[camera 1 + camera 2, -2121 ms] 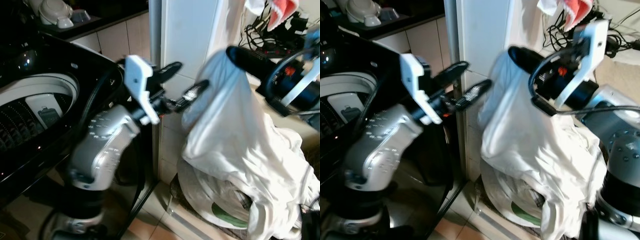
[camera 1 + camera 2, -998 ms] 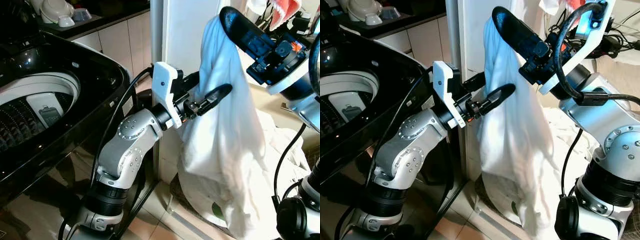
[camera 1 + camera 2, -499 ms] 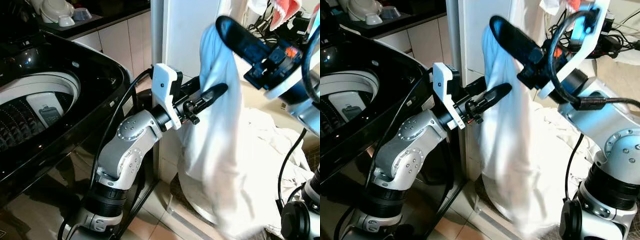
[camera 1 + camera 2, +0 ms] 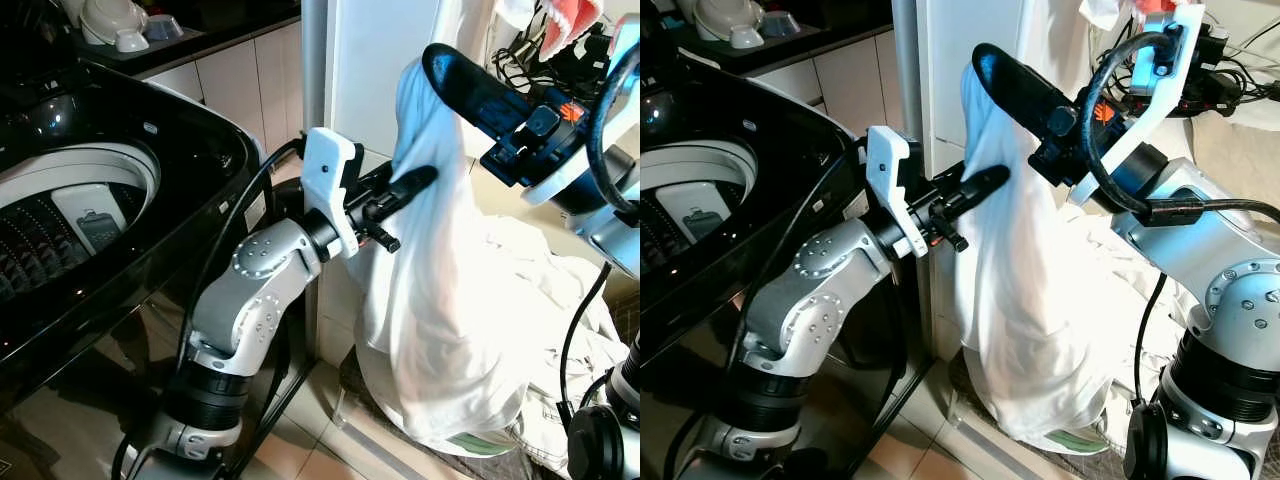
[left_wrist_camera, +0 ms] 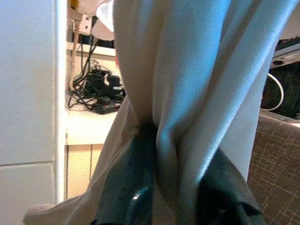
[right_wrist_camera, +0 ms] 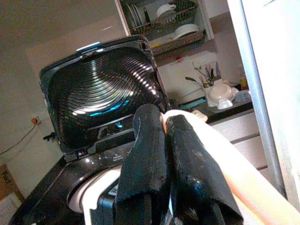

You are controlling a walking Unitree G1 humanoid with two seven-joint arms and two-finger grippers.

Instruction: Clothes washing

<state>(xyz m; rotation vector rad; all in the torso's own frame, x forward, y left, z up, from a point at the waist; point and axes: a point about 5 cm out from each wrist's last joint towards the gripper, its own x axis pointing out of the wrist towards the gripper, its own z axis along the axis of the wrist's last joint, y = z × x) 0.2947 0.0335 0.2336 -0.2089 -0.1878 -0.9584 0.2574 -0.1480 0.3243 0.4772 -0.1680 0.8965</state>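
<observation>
The large white cotton garment (image 4: 440,300) hangs in the air beside the open black top-loading washing machine (image 4: 90,200), above the heap of white laundry (image 4: 560,290) on the floor. The right gripper (image 4: 985,60) holds it from the top, its long black fingers pinched together on a bunch of cloth, as the right wrist view shows (image 6: 164,140). The left gripper (image 4: 405,182) reaches in from the side at mid-height, and in its wrist view its two fingers (image 5: 126,187) close around a fold of the fabric.

The cloth looks soft, light and completely limp: it drapes in long folds and will swing and trail with any move. It is not fragile, but thin fabric can slip out of a narrow pinch, so a gathered bunch is the safer hold. One grip high and one lower down, as here, should keep the hem from dragging or snagging on the drum's white rim (image 4: 140,165) on the way in.

Compared with a second ago, the garment's lower end has lifted clear of the pile, uncovering a green-and-white item (image 4: 470,443) beneath. The right gripper has shifted a little toward the machine.
</observation>
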